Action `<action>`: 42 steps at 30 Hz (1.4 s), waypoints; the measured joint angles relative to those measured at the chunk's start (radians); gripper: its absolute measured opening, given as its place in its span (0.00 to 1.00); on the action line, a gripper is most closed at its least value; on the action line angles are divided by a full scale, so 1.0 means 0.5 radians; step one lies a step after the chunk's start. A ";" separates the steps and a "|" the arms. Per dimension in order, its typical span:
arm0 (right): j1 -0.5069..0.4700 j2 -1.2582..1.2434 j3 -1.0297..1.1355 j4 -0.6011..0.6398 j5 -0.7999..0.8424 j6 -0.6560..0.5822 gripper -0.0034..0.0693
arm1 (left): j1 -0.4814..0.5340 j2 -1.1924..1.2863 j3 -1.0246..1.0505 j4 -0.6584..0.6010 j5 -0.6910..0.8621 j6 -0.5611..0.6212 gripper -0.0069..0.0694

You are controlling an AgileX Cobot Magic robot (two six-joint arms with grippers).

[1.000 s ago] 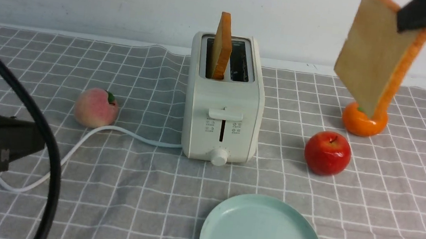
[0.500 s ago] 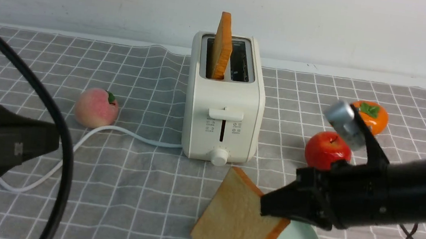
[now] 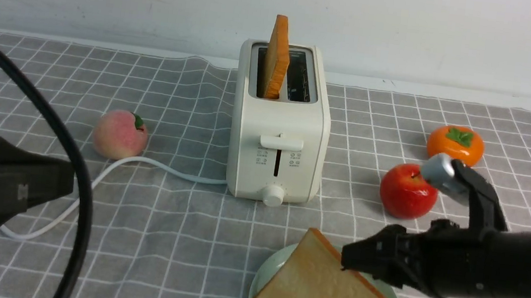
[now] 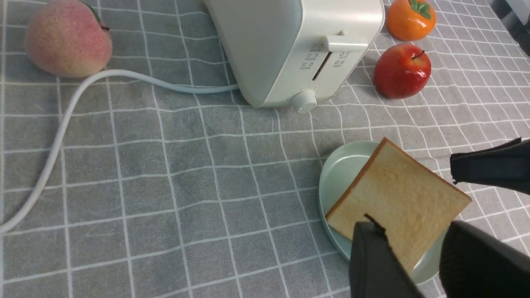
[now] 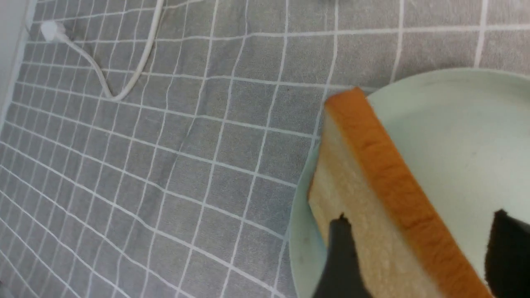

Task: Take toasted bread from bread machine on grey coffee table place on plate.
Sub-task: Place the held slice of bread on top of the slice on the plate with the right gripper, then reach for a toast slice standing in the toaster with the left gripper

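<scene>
One slice (image 3: 322, 288) lies face up on the plate (image 3: 260, 278), near and slightly right of the toaster (image 3: 279, 135). It is turned like a diamond, with one corner pointing far toward the toaster. The right gripper (image 3: 348, 259) reaches in low from the right at the slice's far right edge, jaws apart, one on each side of it. The second slice (image 3: 277, 55) stands upright on edge in the toaster's left slot, its thin crust facing near. The left gripper (image 3: 67, 179) hovers at the near left over the surface (image 3: 160, 237), jaws partly apart, holding nothing.
</scene>
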 joint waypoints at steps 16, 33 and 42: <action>0.212 -0.418 -1.026 -1.738 0.810 1.148 0.76 | -0.014 1.047 -0.775 -0.012 0.157 0.256 0.42; 0.379 -0.923 -1.024 -1.896 1.101 1.195 0.72 | -0.519 2.352 -2.266 1.143 0.272 -1.172 0.42; 0.379 -1.063 -1.024 -1.999 1.216 1.302 0.72 | -0.519 2.504 -2.328 1.219 0.070 -1.244 0.55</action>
